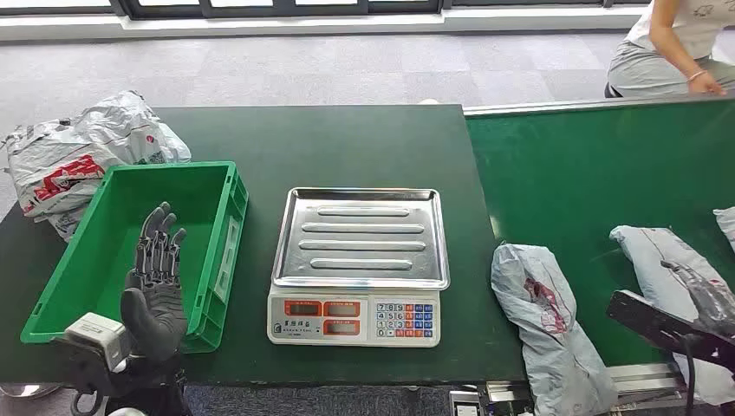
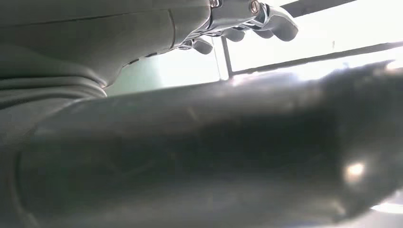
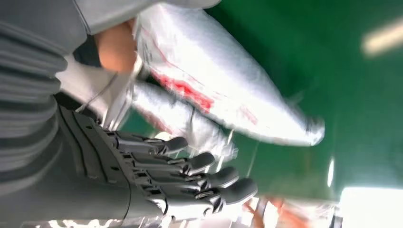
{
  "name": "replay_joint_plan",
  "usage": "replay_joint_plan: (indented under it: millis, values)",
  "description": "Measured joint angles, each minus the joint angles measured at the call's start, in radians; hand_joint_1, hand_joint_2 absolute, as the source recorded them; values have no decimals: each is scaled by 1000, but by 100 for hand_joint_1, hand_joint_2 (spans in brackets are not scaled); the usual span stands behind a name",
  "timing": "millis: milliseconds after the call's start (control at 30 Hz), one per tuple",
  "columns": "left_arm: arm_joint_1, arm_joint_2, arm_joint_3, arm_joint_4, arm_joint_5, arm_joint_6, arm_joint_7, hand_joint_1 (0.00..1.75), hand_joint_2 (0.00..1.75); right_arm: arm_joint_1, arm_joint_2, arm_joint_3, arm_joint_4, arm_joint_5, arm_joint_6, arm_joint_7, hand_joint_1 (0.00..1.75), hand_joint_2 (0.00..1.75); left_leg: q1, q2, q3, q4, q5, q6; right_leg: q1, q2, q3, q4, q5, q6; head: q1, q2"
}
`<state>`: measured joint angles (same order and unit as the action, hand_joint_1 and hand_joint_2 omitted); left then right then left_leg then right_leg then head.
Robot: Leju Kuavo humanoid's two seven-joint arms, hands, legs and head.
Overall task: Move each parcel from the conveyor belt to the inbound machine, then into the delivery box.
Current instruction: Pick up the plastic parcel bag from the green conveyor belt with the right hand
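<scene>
While both hands held nothing, right hand (image 3: 185, 175) hovering fingers apart by parcel (image 1: 546, 321) on belt (image 1: 598, 165), left hand (image 1: 156, 277) open over box (image 1: 221, 251), best grip seemed mid-parcel, then scale (image 1: 360, 260).

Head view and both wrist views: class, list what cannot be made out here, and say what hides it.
- Scale displays: head view, digits too small.
- Parcel label: head view, too small and crumpled.
- Left wrist view: a dark blurred shape fills it.
- Right hand: head view, cut off at the edge.
</scene>
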<state>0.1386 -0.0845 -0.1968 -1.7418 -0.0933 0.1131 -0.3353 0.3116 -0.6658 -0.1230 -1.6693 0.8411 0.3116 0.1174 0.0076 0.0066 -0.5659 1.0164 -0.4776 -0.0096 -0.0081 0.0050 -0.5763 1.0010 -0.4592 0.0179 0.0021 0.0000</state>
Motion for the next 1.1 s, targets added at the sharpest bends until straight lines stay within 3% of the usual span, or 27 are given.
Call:
replay_joint_plan:
  millis: [67,133,267,667,867,1100]
  values:
    - [2,-5,0,-1,-7,-1,4,0,0,-7,76,29,17,35,-64,4,0,175,1,0,-2,0,-2,-2,2,0,2,0,-1,-2,0,0]
    - [4,-12,0,-5,-17,-3,10,0,0,-13,186,90,52,63,-157,19,0,175,1,0,-4,-1,-3,-3,1,0,3,1,-3,-3,1,0]
    - [8,-18,0,-11,-23,-2,14,0,0,-34,271,165,91,22,-203,34,0,175,0,-1,-5,-2,-3,-3,-1,-1,1,3,-5,-4,0,0]
    - [15,-27,0,-15,-29,-2,14,0,0,-82,338,195,139,13,-186,30,0,175,-1,-2,0,-1,-2,-4,-2,-1,1,3,-4,-4,1,0]
    - [15,-30,0,-18,-32,-2,14,0,0,-87,347,196,146,29,-170,38,0,175,-1,-2,-5,-1,-3,-3,-2,-2,2,3,-5,-4,1,0]
    - [11,-32,0,-16,-36,-22,21,0,0,-60,339,196,156,47,-83,75,0,175,-1,-3,3,-1,-1,-4,-2,-3,1,3,-5,-4,0,0]
